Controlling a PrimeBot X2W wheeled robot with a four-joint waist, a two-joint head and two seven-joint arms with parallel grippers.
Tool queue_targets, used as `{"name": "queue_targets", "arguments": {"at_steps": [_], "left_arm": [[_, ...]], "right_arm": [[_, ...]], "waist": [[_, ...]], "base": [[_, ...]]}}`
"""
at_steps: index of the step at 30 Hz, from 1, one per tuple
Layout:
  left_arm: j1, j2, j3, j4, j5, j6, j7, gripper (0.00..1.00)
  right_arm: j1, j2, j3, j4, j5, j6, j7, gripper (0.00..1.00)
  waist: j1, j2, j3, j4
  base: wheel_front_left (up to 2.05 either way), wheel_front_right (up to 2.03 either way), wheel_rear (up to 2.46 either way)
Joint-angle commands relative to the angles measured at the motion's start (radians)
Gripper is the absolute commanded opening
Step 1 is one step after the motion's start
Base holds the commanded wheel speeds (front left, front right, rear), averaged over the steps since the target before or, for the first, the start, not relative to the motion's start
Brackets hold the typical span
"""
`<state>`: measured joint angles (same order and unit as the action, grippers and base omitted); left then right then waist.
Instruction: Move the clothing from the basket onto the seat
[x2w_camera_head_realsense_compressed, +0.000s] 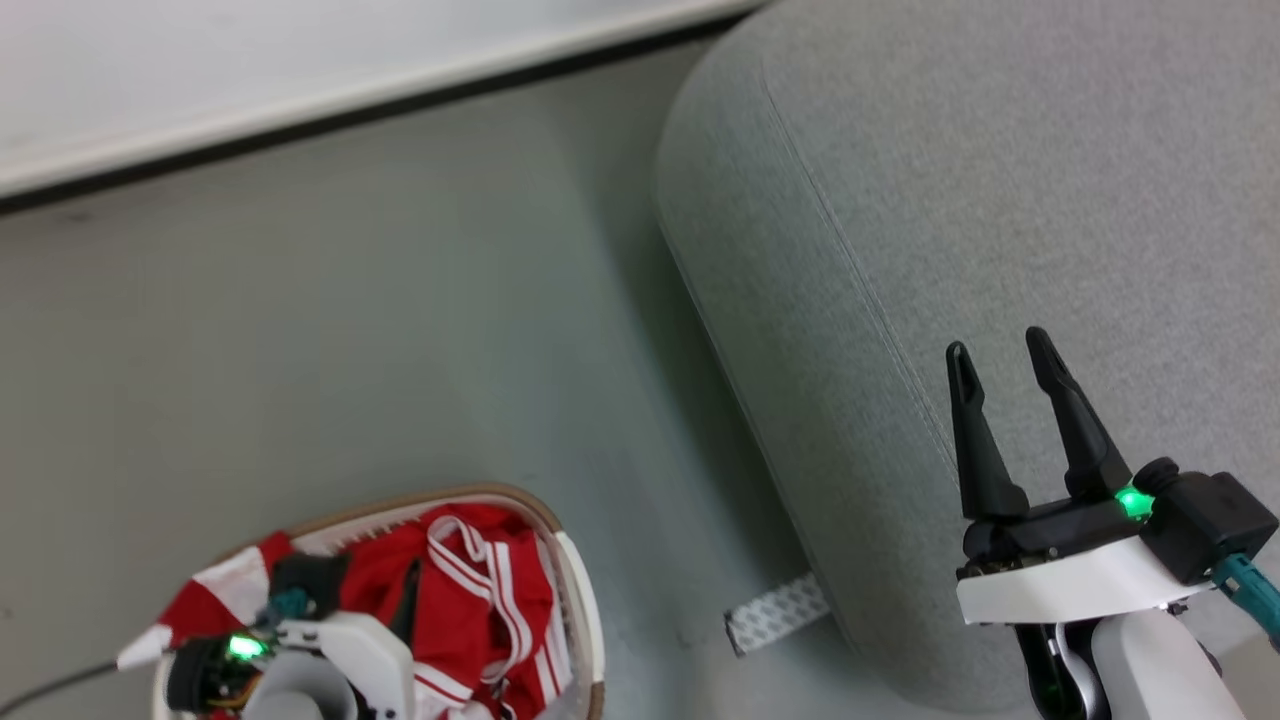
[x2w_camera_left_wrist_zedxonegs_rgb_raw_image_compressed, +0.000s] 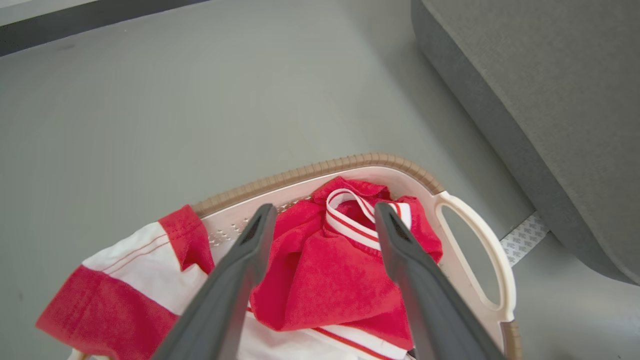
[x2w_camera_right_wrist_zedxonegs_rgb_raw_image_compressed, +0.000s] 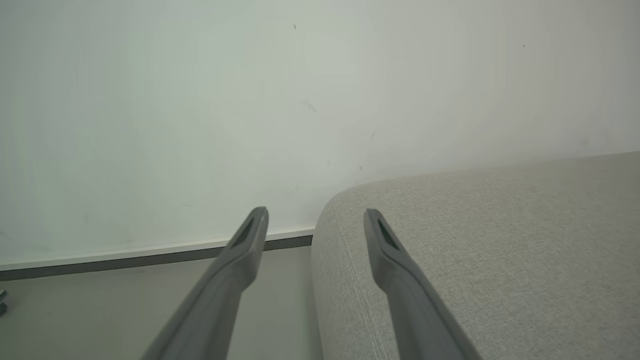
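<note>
Reader: Where did the clothing (x2w_camera_left_wrist_zedxonegs_rgb_raw_image_compressed: 320, 280) lie, and how would it handle?

Describer: Red cloth with white stripes lay heaped inside the basket (x2w_camera_left_wrist_zedxonegs_rgb_raw_image_compressed: 472, 235), and one red-and-white panel spilled over the basket's rim. It looked soft, light and limp, likely to sag and trail when lifted. A raised fold with a striped band, near the basket's handle, seemed the best place to pinch.

Reader: And the grippers?

Describer: The left gripper (x2w_camera_left_wrist_zedxonegs_rgb_raw_image_compressed: 324, 210) hovered just over the basket, jaws spread wide, gripping nothing. The right gripper (x2w_camera_head_realsense_compressed: 998, 345) hung well away from the basket, over the seat (x2w_camera_head_realsense_compressed: 1000, 200), jaws likewise apart and empty.

Reader: Anything unclear?

Describer: The basket's near end was cut off by the frame and covered by the left arm. How many garments made up the heap could not be told.
</note>
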<state>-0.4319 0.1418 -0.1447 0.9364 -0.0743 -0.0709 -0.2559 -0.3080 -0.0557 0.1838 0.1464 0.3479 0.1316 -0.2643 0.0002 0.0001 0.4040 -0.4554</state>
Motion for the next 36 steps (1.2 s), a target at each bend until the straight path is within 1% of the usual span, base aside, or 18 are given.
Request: {"name": "queue_targets", "arguments": {"at_steps": [1, 4, 10, 13, 17, 19, 24, 27, 28, 29, 36], "left_arm": [[-0.047, 0.021, -0.008, 0.042, 0.011, -0.006, 0.009, 1.0], [-0.112, 0.032, -0.027, 0.11, 0.022, -0.018, 0.042, 1.0], [-0.227, 0.06, -0.092, 0.201, 0.059, -0.042, 0.104, 1.0], [-0.27, 0.061, -0.133, 0.247, 0.079, -0.051, 0.149, 1.0], [-0.311, 0.051, -0.172, 0.301, 0.095, -0.056, 0.224, 1.0], [-0.317, 0.046, -0.182, 0.309, 0.101, -0.058, 0.245, 1.0], [-0.325, 0.051, -0.219, 0.341, 0.112, -0.058, 0.378, 1.0], [-0.326, 0.05, -0.221, 0.344, 0.095, -0.059, 0.387, 1.0], [-0.325, 0.048, -0.222, 0.344, 0.088, -0.059, 0.376, 0.39], [-0.323, 0.047, -0.222, 0.343, 0.085, -0.059, 0.36, 0.0], [-0.313, 0.043, -0.222, 0.343, 0.051, -0.06, 0.274, 0.0]], "right_arm": [[-0.024, 0.006, -0.003, -0.014, 0.011, -0.002, 0.0, 1.0], [-0.038, 0.006, -0.005, -0.046, 0.043, -0.002, 0.0, 1.0], [-0.064, 0.006, -0.014, -0.109, 0.078, -0.002, 0.0, 1.0], [-0.07, 0.007, -0.024, -0.122, 0.087, -0.002, 0.0, 1.0], [-0.079, 0.006, -0.039, -0.128, 0.095, -0.002, 0.0, 1.0], [-0.079, 0.006, -0.042, -0.128, 0.097, -0.002, 0.0, 1.0], [-0.075, 0.006, -0.046, -0.123, 0.105, -0.002, 0.0, 1.0], [-0.076, 0.006, -0.047, -0.118, 0.106, -0.002, 0.0, 1.0], [-0.078, 0.006, -0.047, -0.115, 0.106, -0.002, 0.0, 1.0], [-0.081, 0.006, -0.046, -0.112, 0.104, -0.002, 0.0, 1.0], [-0.104, 0.006, -0.031, -0.111, 0.091, -0.002, 0.0, 1.0]], "waist": [[-0.0002, -0.0001, 0.091, -0.059], [-0.0002, -0.0001, 0.15, -0.074], [-0.0002, -0.0001, 0.259, -0.089], [-0.0002, -0.0001, 0.298, -0.086], [-0.0002, -0.0001, 0.332, -0.08], [-0.0002, -0.0001, 0.338, -0.078], [-0.0002, -0.0001, 0.35, -0.075], [-0.0002, -0.0001, 0.348, -0.075], [-0.0002, -0.0001, 0.346, -0.075], [-0.0002, -0.0001, 0.343, -0.076], [-0.0002, -0.0001, 0.3, -0.079]], "base": [[0.0, 0.0, 0.0], [0.0, 0.0, 0.0], [0.0, 0.0, 0.0], [0.0, 0.0, 0.0], [0.0, 0.0, 0.0], [0.0, 0.0, 0.0], [0.0, 0.0, 0.0], [0.0, 0.0, 0.0], [0.0, 0.0, 0.0], [0.0, 0.0, 0.0], [0.0, 0.0, 0.0]]}}
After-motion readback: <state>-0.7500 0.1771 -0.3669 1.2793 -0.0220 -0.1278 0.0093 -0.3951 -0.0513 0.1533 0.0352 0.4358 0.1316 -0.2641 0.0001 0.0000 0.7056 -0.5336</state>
